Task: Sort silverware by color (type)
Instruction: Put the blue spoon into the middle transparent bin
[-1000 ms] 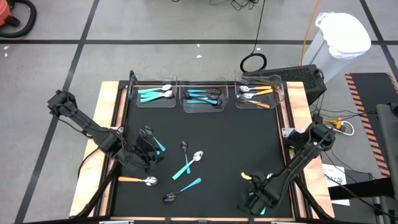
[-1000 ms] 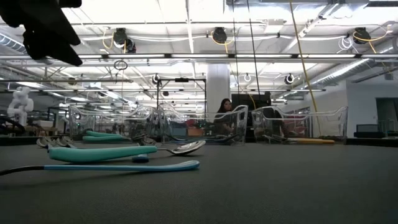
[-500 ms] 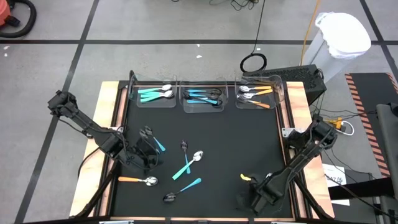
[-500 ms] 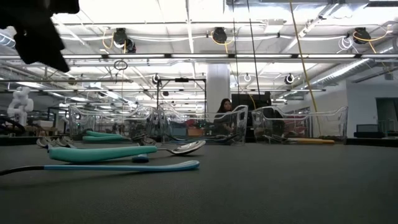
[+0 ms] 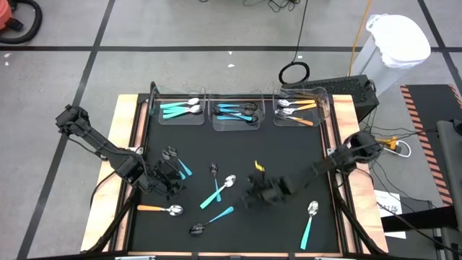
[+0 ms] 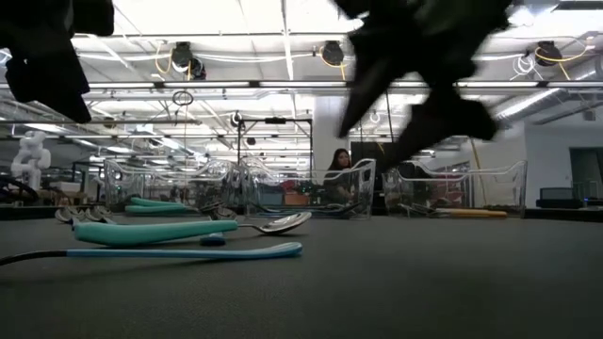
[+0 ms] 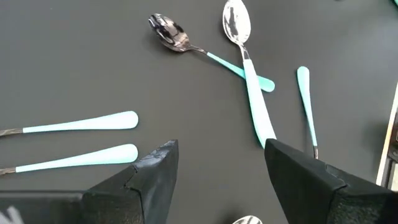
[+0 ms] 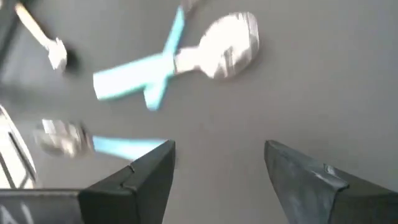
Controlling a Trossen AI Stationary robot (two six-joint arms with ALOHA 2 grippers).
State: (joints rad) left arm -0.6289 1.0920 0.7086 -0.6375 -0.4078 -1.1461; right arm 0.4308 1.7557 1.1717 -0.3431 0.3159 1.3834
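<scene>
A: Two arms in the high view. What changed?
B: The right end effector [image 5: 258, 191] swung from five o'clock to the centre of the desk [image 5: 289, 144], baring a light blue spoon [image 5: 309, 220]. I'd judge it is after the loose silverware [image 5: 219, 193]. The left end effector [image 5: 167, 177] hovers at nine.
A: Low view?
B: The right arm is a blur.
A: Wrists?
B: Both stand apart and empty. The right view is smeared, but handle colours are still clear.

Grey tiled floor [image 5: 180, 65] with dark seams, white-lined bin [image 5: 393, 43], bright ceiling lights [image 6: 283, 19] overhead.
</scene>
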